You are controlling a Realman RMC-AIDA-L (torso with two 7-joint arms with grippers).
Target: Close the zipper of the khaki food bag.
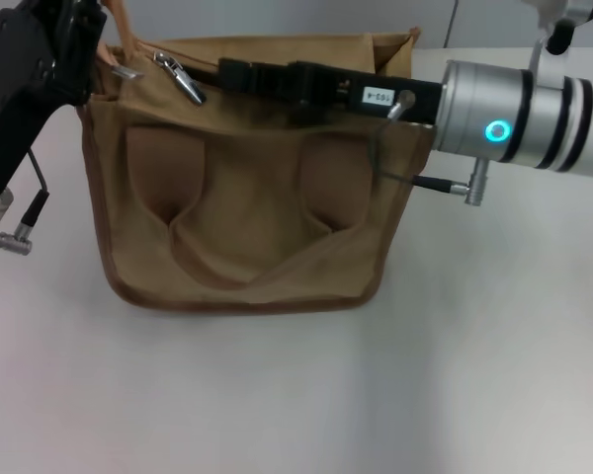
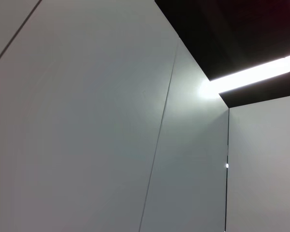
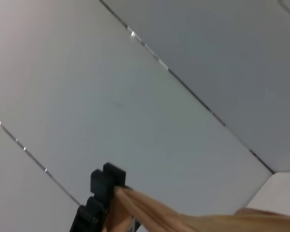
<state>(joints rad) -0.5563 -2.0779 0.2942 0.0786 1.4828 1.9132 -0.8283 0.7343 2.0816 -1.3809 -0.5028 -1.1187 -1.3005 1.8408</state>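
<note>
The khaki food bag (image 1: 247, 197) stands on the white table, its front with two strap patches and a looped handle facing me. At the bag's top left corner, my left gripper (image 1: 97, 49) is shut on a tan handle strap (image 1: 114, 25); the right wrist view shows that strap (image 3: 150, 212) coming out of the left arm's black fingers (image 3: 104, 181). The zipper's silver pull tab (image 1: 185, 84) lies on the top edge near the left end. My right gripper (image 1: 225, 71) reaches in from the right along the bag's top, its tip just right of the pull tab.
A second small silver tab (image 1: 128, 71) lies at the bag's left top corner. The right arm's silver wrist (image 1: 514, 118) hangs just right of the bag. White table (image 1: 296, 395) stretches in front. The left wrist view shows only wall and ceiling.
</note>
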